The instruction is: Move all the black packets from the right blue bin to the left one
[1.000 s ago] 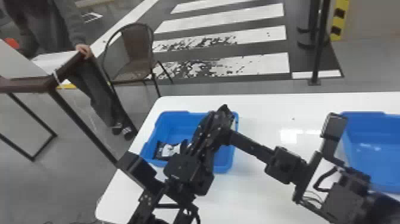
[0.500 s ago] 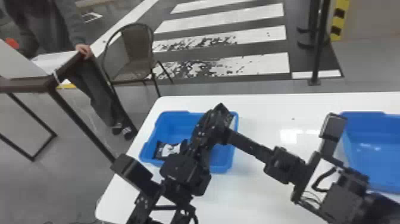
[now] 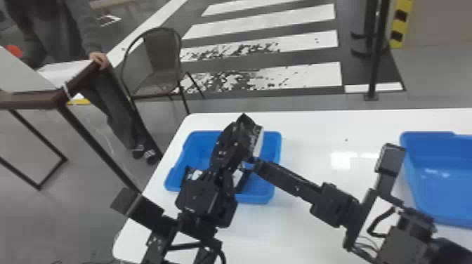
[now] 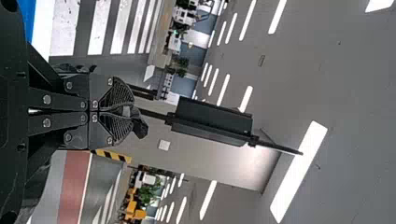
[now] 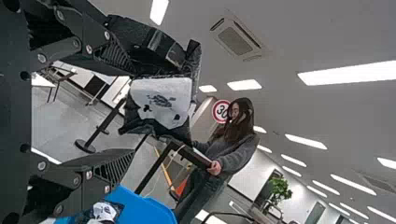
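The left bin (image 3: 198, 151) looks plastic, the table (image 3: 291, 238) glossy

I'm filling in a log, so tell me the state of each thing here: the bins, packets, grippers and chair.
Left bin: upright, at least one packet inside
Right bin: upright, no packet in the part that shows
Raised packet: crumpled, label showing
Left gripper: shut
Right gripper: open
Chair: upright

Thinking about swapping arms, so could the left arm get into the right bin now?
Probably not: the left arm is over the left bin, and the right arm, stretched across the table, seems to block the way to the right bin.
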You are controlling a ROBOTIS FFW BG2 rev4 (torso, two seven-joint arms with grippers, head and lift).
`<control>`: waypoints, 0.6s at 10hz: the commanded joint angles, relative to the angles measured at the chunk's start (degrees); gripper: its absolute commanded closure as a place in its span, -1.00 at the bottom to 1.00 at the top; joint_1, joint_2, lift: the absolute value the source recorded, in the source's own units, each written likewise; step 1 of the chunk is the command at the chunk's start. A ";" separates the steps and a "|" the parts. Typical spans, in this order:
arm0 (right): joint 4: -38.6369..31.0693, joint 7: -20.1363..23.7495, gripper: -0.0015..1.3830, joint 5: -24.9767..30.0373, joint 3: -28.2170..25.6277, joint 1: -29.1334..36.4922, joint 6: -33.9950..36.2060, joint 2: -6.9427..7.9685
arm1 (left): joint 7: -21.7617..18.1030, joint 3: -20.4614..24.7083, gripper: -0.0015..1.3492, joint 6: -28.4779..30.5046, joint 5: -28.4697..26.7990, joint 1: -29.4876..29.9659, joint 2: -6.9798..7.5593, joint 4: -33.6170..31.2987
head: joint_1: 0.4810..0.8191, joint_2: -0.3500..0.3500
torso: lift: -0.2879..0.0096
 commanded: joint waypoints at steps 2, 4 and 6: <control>-0.59 0.01 -0.60 -1.23 -1.14 2.87 0.03 0.09 | 1.39 4.26 0.79 -0.21 -3.57 -0.41 -1.25 1.58 | 0.27 1.00 | -0.01; -1.58 0.01 -0.60 -0.77 -4.11 4.70 0.03 0.09 | 2.53 7.12 0.79 -2.75 -9.06 -5.48 -1.69 11.43 | 0.27 1.00 | -0.01; -2.98 0.01 -0.60 0.14 -6.74 5.69 0.03 0.18 | 3.06 7.58 0.79 -4.71 -14.77 -12.93 -1.25 23.66 | 0.27 1.00 | -0.01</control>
